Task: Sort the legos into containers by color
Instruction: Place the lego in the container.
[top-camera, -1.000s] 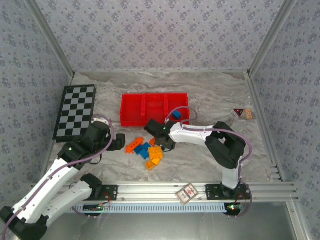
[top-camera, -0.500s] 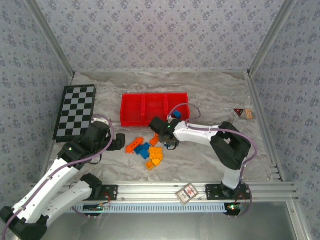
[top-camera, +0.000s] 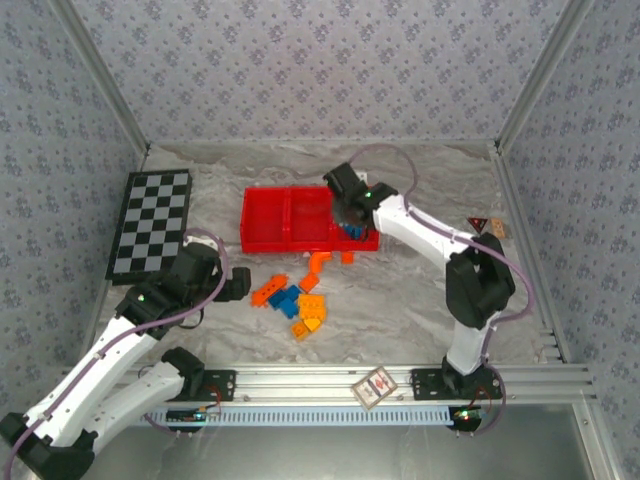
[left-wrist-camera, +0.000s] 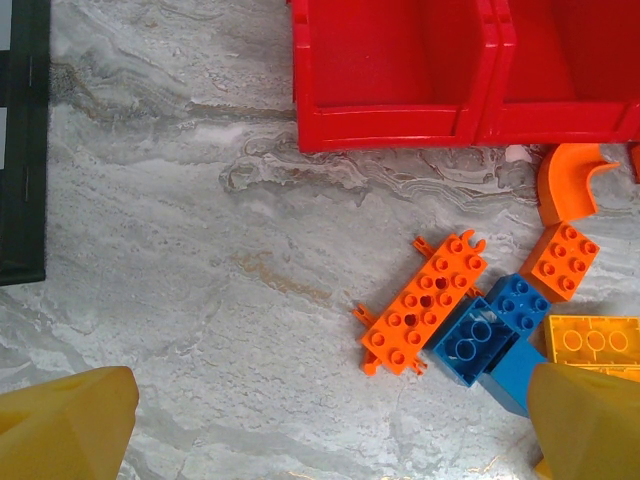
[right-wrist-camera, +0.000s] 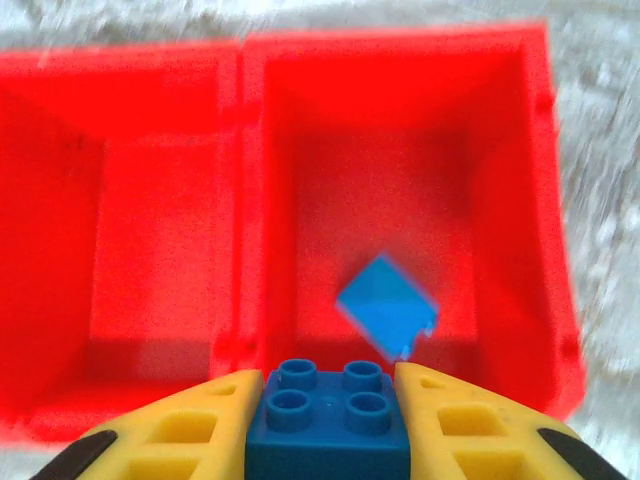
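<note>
left wrist view: left gripper (left-wrist-camera: 325, 430) gapes empty, pile (left-wrist-camera: 425, 300) at 2 o'clock. right wrist view: right gripper (right-wrist-camera: 328, 385) clamps a blue brick (right-wrist-camera: 328, 412) over the tray's (right-wrist-camera: 240, 200) right bin (right-wrist-camera: 330, 190), a second blue (right-wrist-camera: 385, 315) inside; a skewed release might bounce it out.

A blue four-stud brick (right-wrist-camera: 330, 410) sits studs-up between the right jaws. Beyond them another blue brick (right-wrist-camera: 385, 305) lies tilted in the red tray's (right-wrist-camera: 240, 200) right compartment. Loose bricks (left-wrist-camera: 425, 305) lie ahead of the left jaws.
</note>
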